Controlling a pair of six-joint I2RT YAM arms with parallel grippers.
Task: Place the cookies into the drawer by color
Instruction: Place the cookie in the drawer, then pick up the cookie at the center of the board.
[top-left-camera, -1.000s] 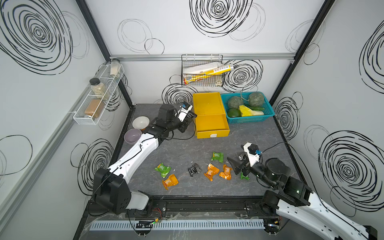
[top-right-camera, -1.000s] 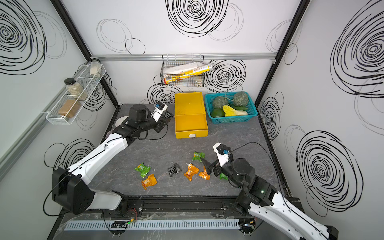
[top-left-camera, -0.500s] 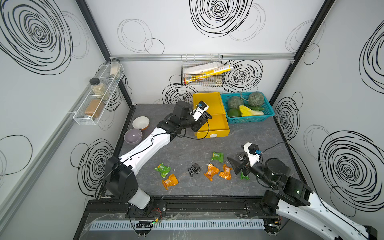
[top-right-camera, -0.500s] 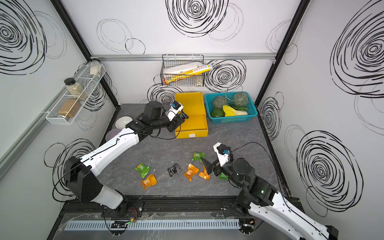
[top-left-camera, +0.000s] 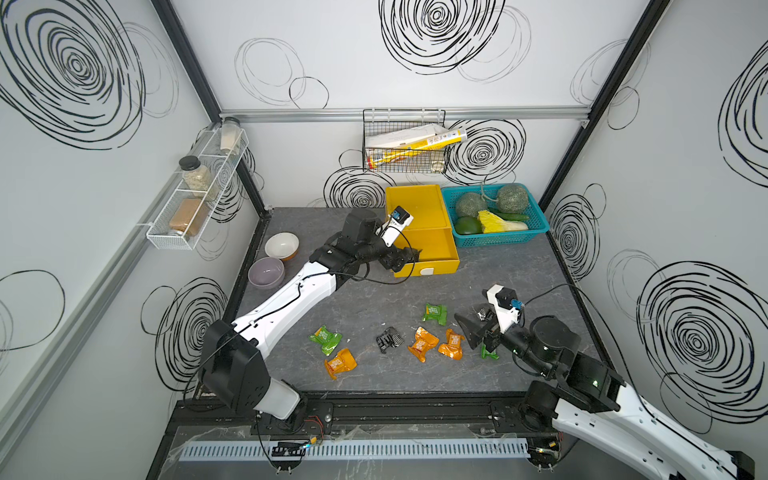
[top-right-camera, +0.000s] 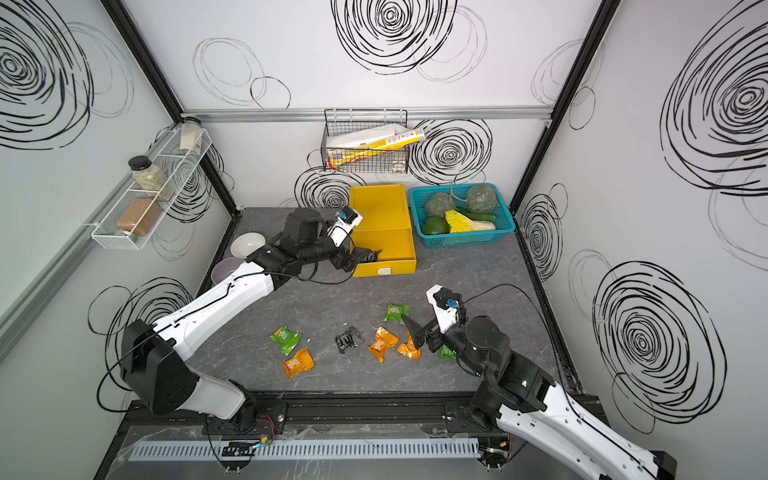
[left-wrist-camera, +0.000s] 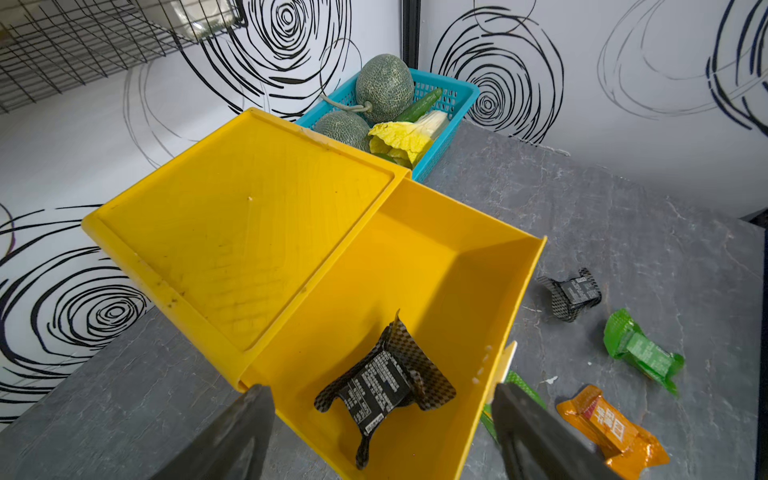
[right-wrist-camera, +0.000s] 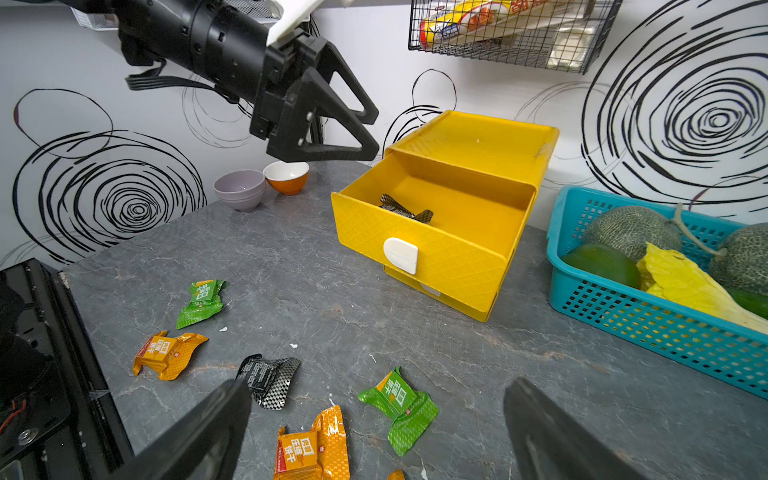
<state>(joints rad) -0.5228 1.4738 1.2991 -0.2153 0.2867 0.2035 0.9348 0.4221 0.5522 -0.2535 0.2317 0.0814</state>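
Left fingers (left-wrist-camera: 232, 436) gape empty over the black packet (left-wrist-camera: 384, 384) in the bench's (top-left-camera: 395, 307) 12 o'clock drawer (left-wrist-camera: 436, 257); right fingers (right-wrist-camera: 199, 436), 4 o'clock, wide, empty

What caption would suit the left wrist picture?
Open left gripper above a black packet lying in the open yellow drawer.

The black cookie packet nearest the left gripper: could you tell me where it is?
In the left wrist view the black cookie packet lies inside the yellow cabinet's pulled-out top drawer, in front of the open left gripper.
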